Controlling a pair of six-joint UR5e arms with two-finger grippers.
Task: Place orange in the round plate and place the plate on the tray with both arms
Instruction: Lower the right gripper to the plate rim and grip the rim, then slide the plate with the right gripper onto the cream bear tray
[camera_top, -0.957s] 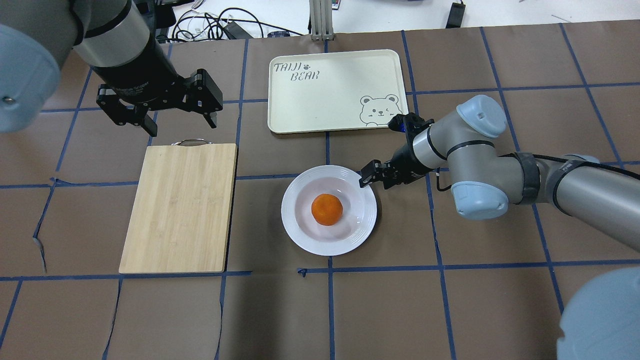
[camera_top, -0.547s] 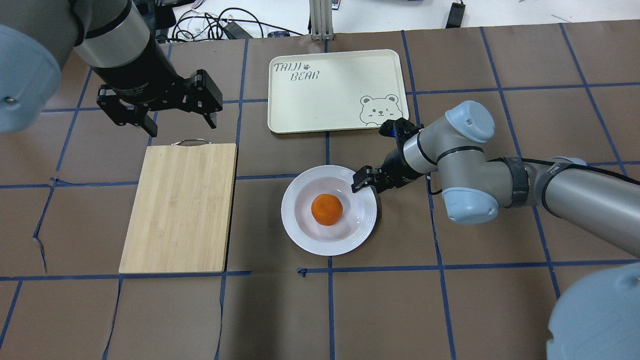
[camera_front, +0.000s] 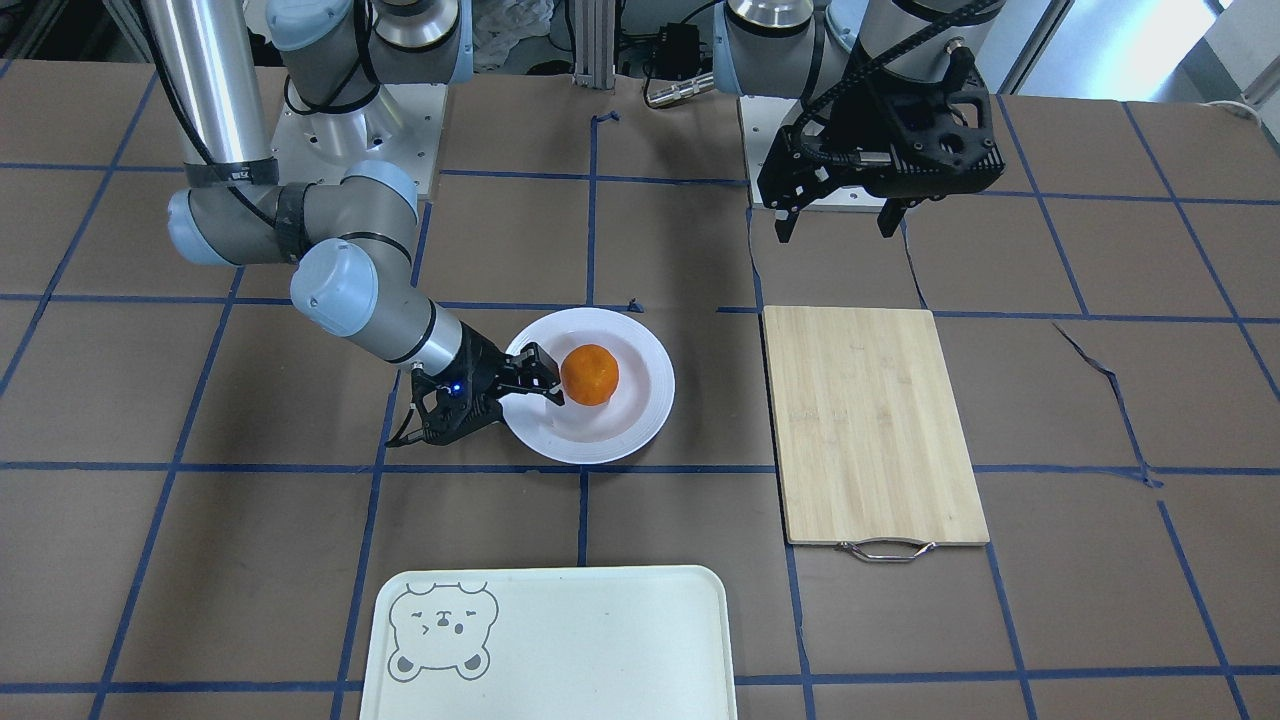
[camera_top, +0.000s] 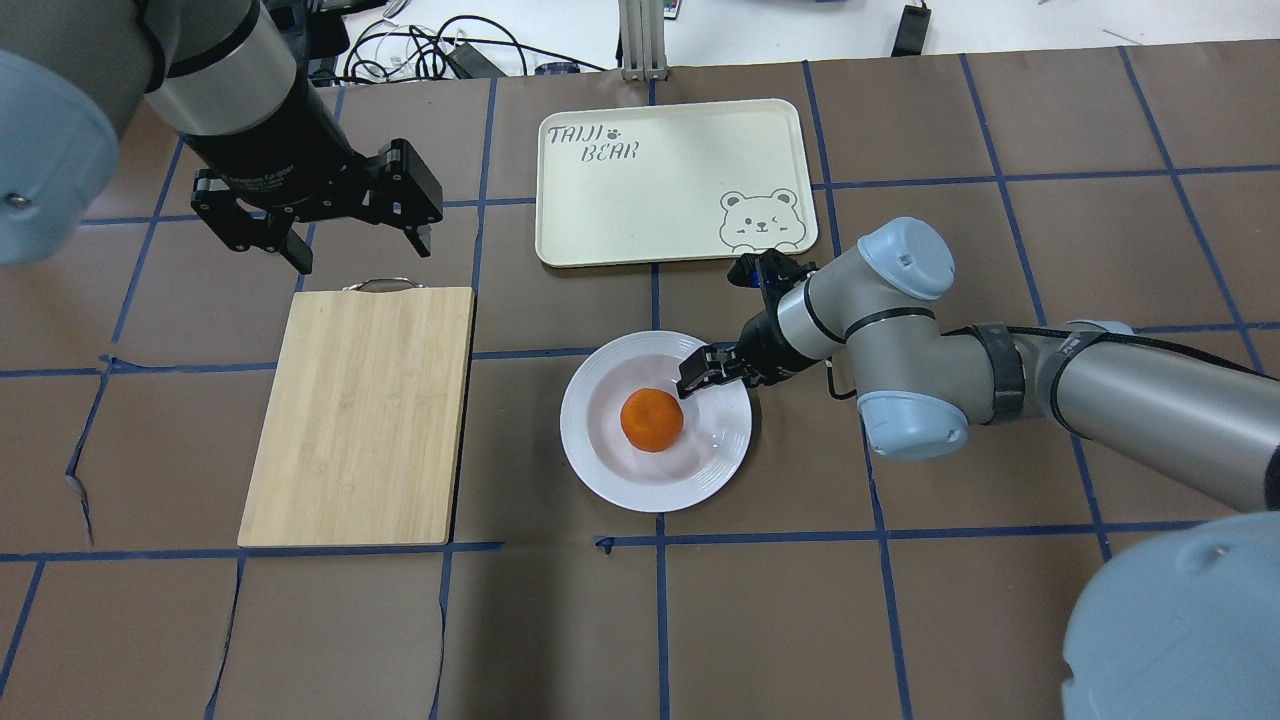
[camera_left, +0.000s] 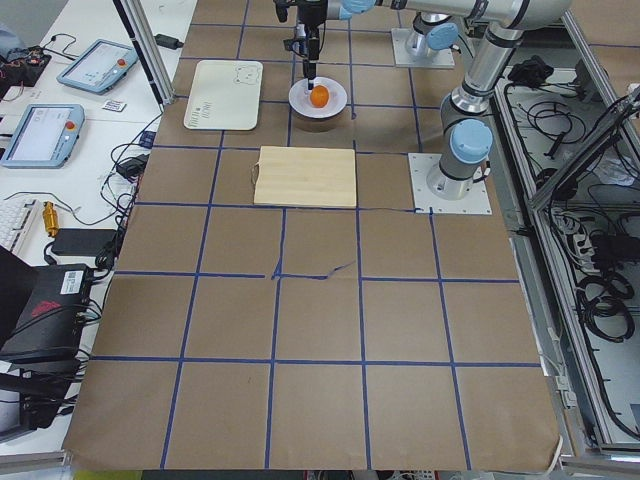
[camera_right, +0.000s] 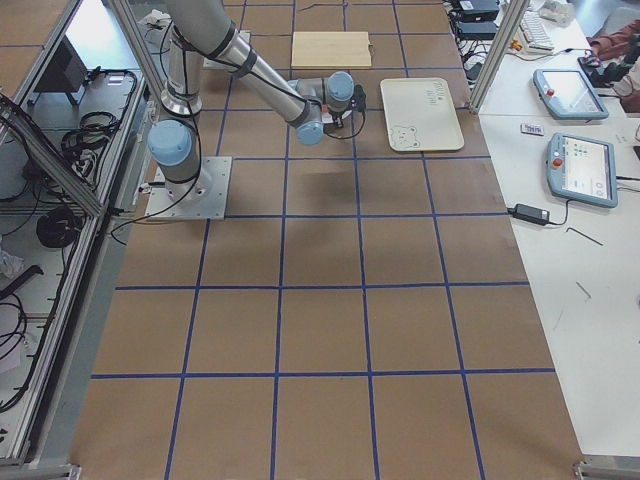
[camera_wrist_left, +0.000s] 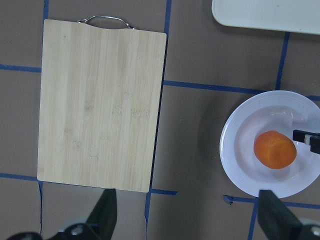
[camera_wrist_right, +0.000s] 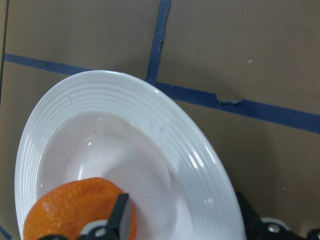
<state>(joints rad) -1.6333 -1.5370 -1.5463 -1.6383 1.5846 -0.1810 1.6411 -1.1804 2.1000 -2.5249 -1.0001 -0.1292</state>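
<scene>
Orange (camera_top: 652, 420) sat in the well of the plate (camera_top: 600, 470), which rested on the worktop (camera_top: 900, 600) between board (camera_top: 360, 415) and tray (camera_top: 650, 200), apart from both. The right claw (camera_top: 700, 375) was spread astride the plate's rim, one finger (camera_wrist_right: 119, 212) over the well just beside the orange, the other outside. The left claw (camera_top: 362, 245) hung spread high above the gap between board and plate.
</scene>
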